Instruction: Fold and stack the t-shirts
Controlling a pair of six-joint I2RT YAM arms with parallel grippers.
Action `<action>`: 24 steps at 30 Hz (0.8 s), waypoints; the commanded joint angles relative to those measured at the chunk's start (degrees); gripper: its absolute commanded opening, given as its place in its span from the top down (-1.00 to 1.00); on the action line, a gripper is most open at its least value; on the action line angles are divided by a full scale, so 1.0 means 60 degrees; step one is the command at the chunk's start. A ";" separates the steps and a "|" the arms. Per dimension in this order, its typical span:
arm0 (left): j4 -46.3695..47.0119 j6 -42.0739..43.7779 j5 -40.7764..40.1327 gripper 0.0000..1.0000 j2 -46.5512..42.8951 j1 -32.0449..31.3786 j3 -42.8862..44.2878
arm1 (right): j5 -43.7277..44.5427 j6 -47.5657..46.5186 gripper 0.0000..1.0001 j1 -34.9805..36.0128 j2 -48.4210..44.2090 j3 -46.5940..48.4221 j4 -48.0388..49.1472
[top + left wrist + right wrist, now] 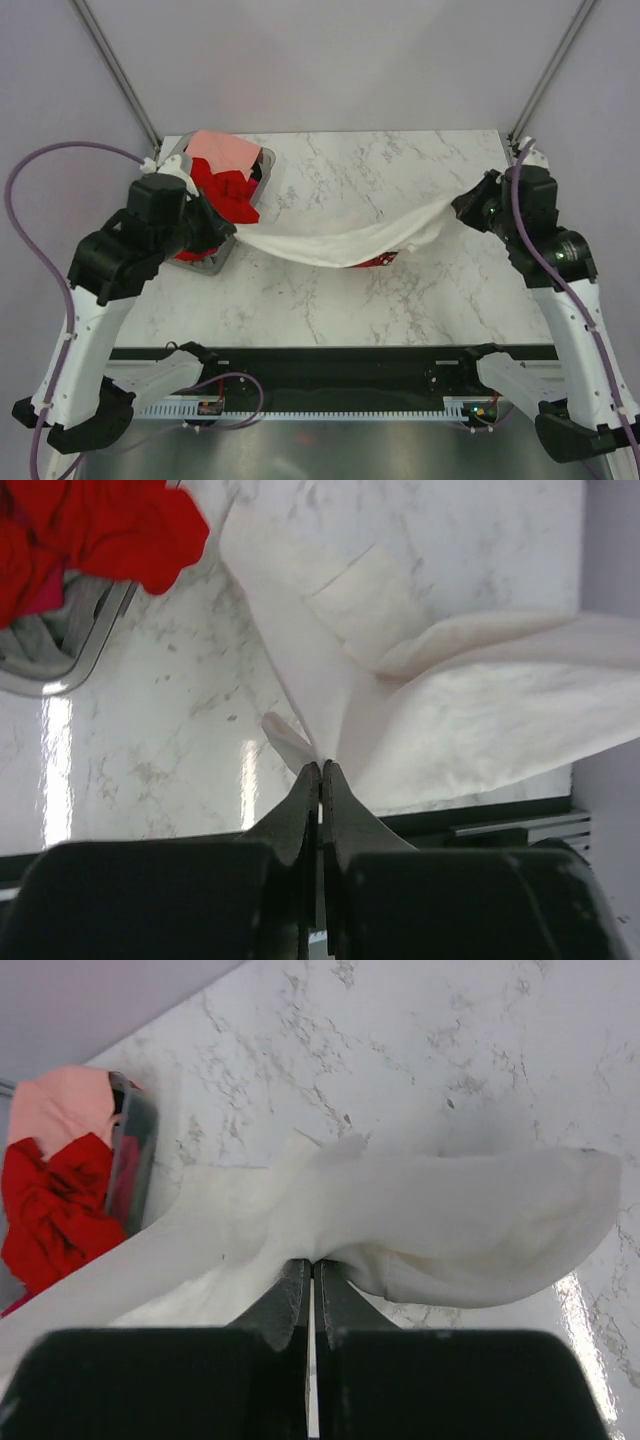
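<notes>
A cream-white t-shirt (340,240) hangs stretched between both grippers above the marble table, sagging in the middle, with a bit of red print (377,261) showing underneath. My left gripper (320,767) is shut on one end of its cloth (450,720). My right gripper (311,1263) is shut on the other end (440,1220). Bright red t-shirts (225,190) and a salmon-pink one (222,150) are piled in the clear bin at the back left, beside my left gripper (222,232).
The clear plastic bin (268,172) stands at the table's back left corner, close behind the left arm. Bare marble (400,170) lies beyond the shirt and in front of it. The table's near edge (330,347) runs just ahead of the arm bases.
</notes>
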 commanded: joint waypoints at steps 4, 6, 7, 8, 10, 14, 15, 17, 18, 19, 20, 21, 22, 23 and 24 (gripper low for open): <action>-0.0634 0.0714 0.0495 0.93 0.0473 0.0039 0.4172 | 0.0296 0.0070 1.00 -0.0053 -0.0742 0.3370 -0.2510; -0.0402 0.0962 0.0818 0.92 0.0488 0.0039 0.5253 | 0.0427 0.0084 1.00 -0.0053 -0.1078 0.4527 -0.2716; -0.0269 0.1079 0.1008 0.92 0.0458 0.0039 0.5506 | 0.0486 0.0085 1.00 -0.0038 -0.1225 0.4850 -0.2761; -0.0108 0.1168 0.1372 0.92 0.0371 0.0039 0.5828 | 0.0545 0.0128 1.00 -0.0053 -0.1401 0.5404 -0.2834; 0.0711 0.1431 0.1770 0.92 -0.0095 0.0025 0.5846 | 0.0750 0.0172 1.00 -0.0024 -0.2030 0.5818 -0.2776; 0.2307 0.1739 0.2460 0.89 -0.1064 0.0039 0.5146 | 0.1101 0.0129 1.00 -0.0024 -0.2954 0.6564 -0.2512; 0.2528 0.1783 0.2460 0.86 -0.1210 0.0039 0.5056 | 0.1203 0.0114 1.00 -0.0023 -0.3057 0.6756 -0.2541; 0.3071 0.1900 0.2329 0.84 -0.1314 0.0039 0.4996 | 0.1540 -0.0017 1.00 -0.0023 -0.2825 0.7456 -0.2658; 0.3174 0.1915 0.2198 0.83 -0.1256 0.0039 0.5040 | 0.1672 -0.0163 1.00 -0.0023 -0.2635 0.7707 -0.2717; 0.3291 0.1916 0.1892 0.81 -0.1169 0.0039 0.5098 | 0.1876 -0.0237 1.00 -0.0009 -0.2386 0.7971 -0.2819; 0.3321 0.1974 0.1729 0.80 -0.1008 0.0039 0.5244 | 0.2328 -0.0296 1.00 0.0049 -0.2050 0.8583 -0.3139; 0.3307 0.1960 0.1481 0.79 -0.0630 0.0039 0.5332 | 0.2579 -0.0470 1.00 0.0079 -0.1365 0.8777 -0.3244; 0.3277 0.1902 0.0826 0.79 -0.0336 0.0025 0.5435 | 0.2857 -0.0516 1.00 0.0210 -0.0996 0.8924 -0.3448; 0.3118 0.1741 0.0529 0.79 -0.0086 0.0039 0.5566 | 0.3527 -0.0487 1.00 0.0341 -0.0180 0.9114 -0.3551; 0.3000 0.1580 0.0164 0.80 0.0525 0.0039 0.5626 | 0.3794 -0.0443 1.00 0.0502 0.0234 0.9131 -0.3610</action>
